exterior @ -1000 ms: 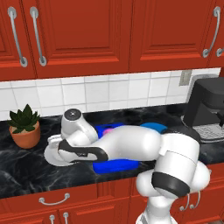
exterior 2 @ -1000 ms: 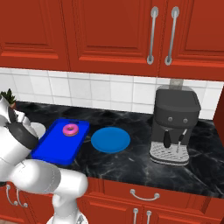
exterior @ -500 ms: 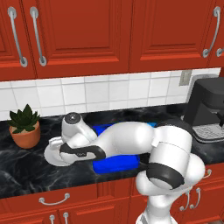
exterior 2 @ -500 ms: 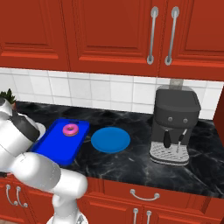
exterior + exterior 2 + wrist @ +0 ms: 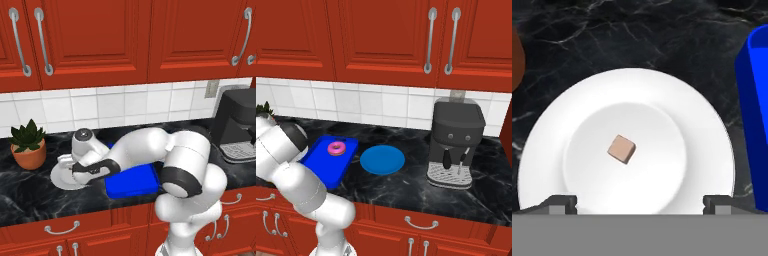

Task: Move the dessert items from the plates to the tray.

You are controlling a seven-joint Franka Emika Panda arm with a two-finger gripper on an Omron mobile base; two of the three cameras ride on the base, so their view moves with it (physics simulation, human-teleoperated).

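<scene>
On the white plate (image 5: 697,130) near the left end of the counter (image 5: 406,186) sits the little tan cake cube (image 5: 621,149), right in the middle, and the claw (image 5: 640,202) hangs over it, wide open, holding nothing. Just right of that plate lies the blue tray (image 5: 335,165), with the pink donut (image 5: 336,148) on its far part. Farther right come the round blue plate (image 5: 382,160) and the coffee machine (image 5: 455,144), and a potted plant (image 5: 29,143) stands left of the white plate.

The white plate (image 5: 702,130) looked smooth and matt. The counter (image 5: 637,35) was dark veined stone. The tan cube (image 5: 621,149) looked matt.
</scene>
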